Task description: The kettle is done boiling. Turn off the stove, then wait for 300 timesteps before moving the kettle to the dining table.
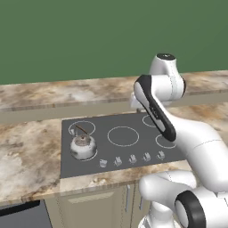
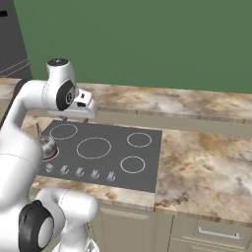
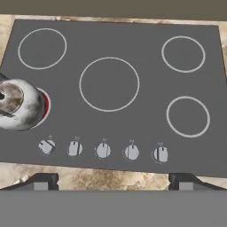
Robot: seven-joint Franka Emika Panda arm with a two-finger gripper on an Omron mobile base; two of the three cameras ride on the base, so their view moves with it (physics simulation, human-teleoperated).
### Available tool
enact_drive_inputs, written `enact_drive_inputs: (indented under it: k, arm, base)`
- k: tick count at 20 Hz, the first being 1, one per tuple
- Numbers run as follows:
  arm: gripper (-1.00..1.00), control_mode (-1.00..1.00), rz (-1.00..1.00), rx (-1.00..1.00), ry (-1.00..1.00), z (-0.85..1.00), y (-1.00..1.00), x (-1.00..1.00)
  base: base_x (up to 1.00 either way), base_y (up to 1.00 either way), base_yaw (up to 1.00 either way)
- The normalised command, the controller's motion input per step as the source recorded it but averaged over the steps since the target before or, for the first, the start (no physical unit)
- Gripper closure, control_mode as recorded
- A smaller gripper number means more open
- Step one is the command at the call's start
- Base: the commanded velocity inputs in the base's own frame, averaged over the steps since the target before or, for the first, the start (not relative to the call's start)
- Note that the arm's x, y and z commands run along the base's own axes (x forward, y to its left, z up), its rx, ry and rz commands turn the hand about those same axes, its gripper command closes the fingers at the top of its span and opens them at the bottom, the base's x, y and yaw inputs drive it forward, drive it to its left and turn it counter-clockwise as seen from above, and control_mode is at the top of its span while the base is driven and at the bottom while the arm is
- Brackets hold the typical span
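Observation:
The silvery kettle (image 1: 83,146) (image 2: 47,145) (image 3: 17,104) sits on the front-left burner of the dark stove (image 1: 102,124) (image 2: 115,162) (image 3: 146,111). A red glow (image 3: 45,106) shows under the kettle's edge. Five silver knobs (image 3: 103,150) line the stove's front, and the leftmost knob (image 3: 46,146) looks turned off-line from the others. My gripper (image 3: 114,179) (image 2: 82,117) hangs open above the stove's middle, looking down, holding nothing. Its fingertips (image 3: 42,181) stand wide apart over the counter's front strip. Behind the stove runs the raised marble slab of the dining table (image 1: 67,93) (image 2: 172,101).
Marble counter (image 1: 26,156) (image 2: 206,162) flanks the stove on both sides. Beige cabinet doors (image 2: 216,234) sit below the counter, and a dark appliance front (image 1: 22,216) shows at lower left. A green wall rises behind the slab. A black unit (image 2: 10,39) stands far left.

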Motion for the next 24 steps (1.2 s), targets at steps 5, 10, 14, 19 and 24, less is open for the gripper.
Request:
enact_drive_inputs:
  k: [5,10,14,19,24]
  arm:
    - [-1.0,-1.0,0.0,0.0,0.01,-0.11,0.11,-0.05]
    - [-1.0,-1.0,0.0,0.0,0.0,-0.16,0.24,-0.13]
    - [-1.0,-1.0,0.0,-0.01,0.03,-0.15,0.28,-0.06]
    - [-1.0,-1.0,0.03,0.0,0.06,-0.16,0.21,-0.09]
    - [-1.0,-1.0,0.05,0.0,0.07,-0.18,0.19,-0.12]
  base:
    - [0.0,0.0,0.0]
    - [0.0,0.0,0.0]
    - [0.0,0.0,0.0]
    - [0.0,0.0,0.0]
    - [0.0,0.0,0.0]
